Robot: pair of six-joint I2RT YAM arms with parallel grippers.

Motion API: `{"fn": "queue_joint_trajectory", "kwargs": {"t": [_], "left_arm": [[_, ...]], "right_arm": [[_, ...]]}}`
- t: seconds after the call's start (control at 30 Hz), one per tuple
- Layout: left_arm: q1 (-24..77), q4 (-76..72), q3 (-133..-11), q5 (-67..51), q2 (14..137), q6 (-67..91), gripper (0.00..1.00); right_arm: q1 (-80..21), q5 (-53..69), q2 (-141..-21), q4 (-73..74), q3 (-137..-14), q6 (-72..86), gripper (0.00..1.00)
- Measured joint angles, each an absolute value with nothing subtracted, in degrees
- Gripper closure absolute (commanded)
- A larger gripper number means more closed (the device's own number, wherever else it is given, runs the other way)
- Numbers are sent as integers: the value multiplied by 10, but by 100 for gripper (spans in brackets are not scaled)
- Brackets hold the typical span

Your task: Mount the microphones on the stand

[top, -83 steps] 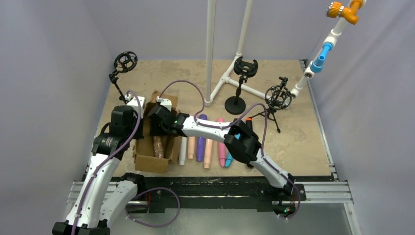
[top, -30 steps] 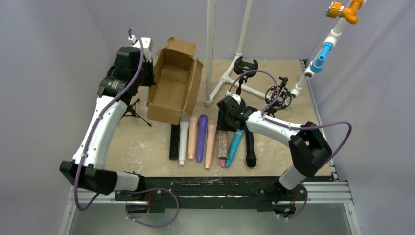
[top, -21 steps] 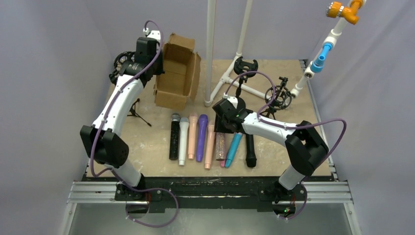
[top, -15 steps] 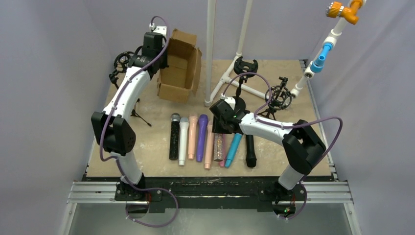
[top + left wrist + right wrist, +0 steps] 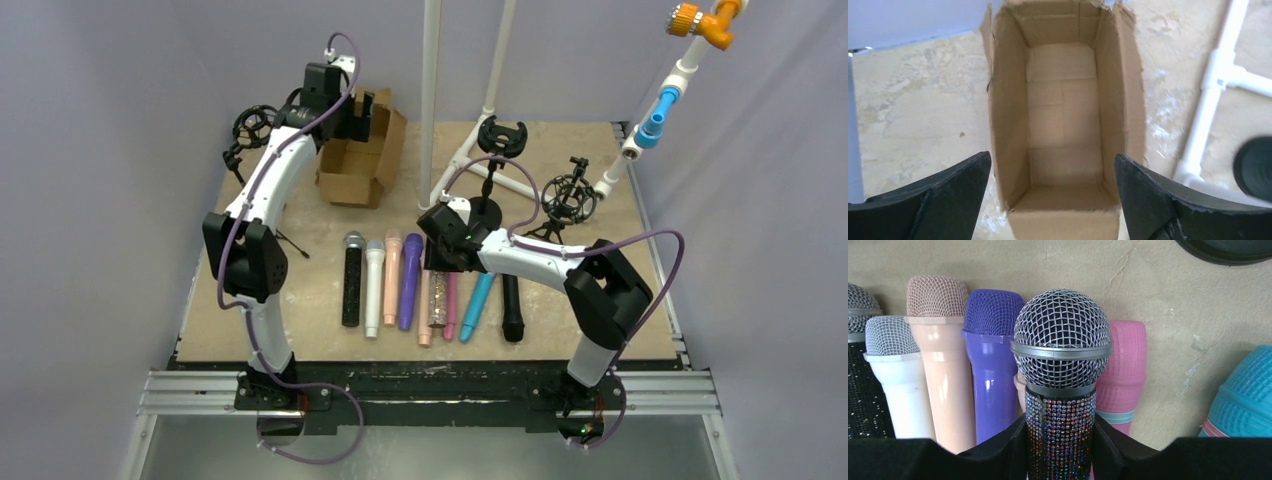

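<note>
near the middle of the table, the right gripper is clamped on the handle of the silver glitter microphone. its mesh head sticks out past the fingertips toward the far side. this microphone sits in the row of microphones lying side by side, over a peach one, between the purple microphone on its left and the pink microphone on its right. the blue microphone lies further right. just beyond the row stands the round-based stand. at the far left, the left gripper hangs over the open cardboard box, fingers spread wide and holding nothing, well apart from the microphones.
</note>
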State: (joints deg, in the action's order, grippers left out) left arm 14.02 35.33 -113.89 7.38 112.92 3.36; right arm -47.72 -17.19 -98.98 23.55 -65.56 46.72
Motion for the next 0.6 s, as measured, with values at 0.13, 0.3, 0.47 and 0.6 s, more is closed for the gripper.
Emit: {"fn": "queue_joint_trajectory", "kwargs": {"t": [0.13, 0.3, 0.47, 0.6], "left_arm": [[140, 408, -1121, 13, 1084, 34, 1], [142, 523, -1131, -87, 985, 19, 0], [142, 633, -1184, -117, 882, -24, 0], [88, 684, -1187, -115, 795, -47, 1]], "right_arm": [[-477, -177, -991, 237, -656, 469, 54], [-477, -185, -991, 239, -656, 469, 44], [-477, -189, -991, 241, -656, 469, 40], [-481, -192, -991, 243, -656, 469, 40]]}}
